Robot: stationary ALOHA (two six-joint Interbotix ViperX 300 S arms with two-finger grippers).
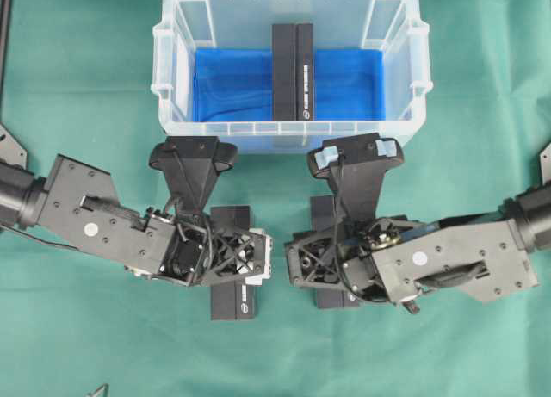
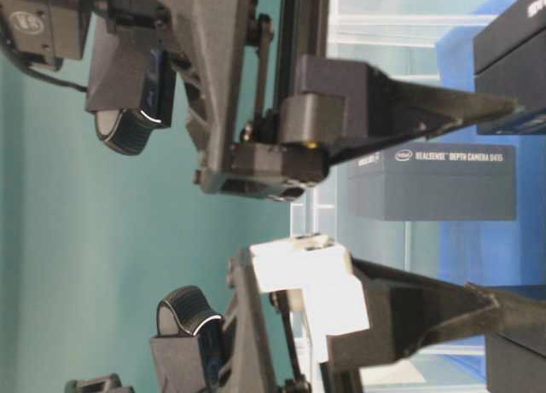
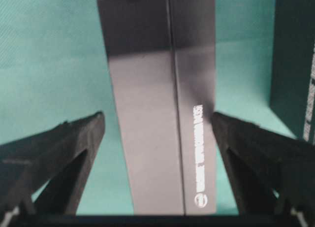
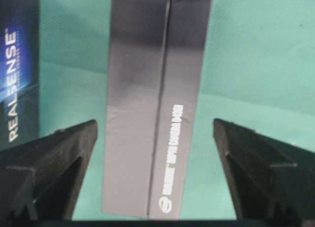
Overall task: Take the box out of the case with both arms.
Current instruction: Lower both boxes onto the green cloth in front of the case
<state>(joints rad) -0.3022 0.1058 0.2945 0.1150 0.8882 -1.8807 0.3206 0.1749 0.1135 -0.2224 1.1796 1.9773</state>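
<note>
- Looking down from overhead, I saw the left gripper spread wide over a black box lying on the green cloth, fingers clear of its sides.
- My right gripper stood equally wide above a second box, holding nothing.
- One more box stood inside the case on the blue sheet.

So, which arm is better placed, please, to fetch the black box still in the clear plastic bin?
Right, marginally. The open left hand and right hand both hang over black boxes on green cloth; the black box in the bin sits slightly rightward.
</note>
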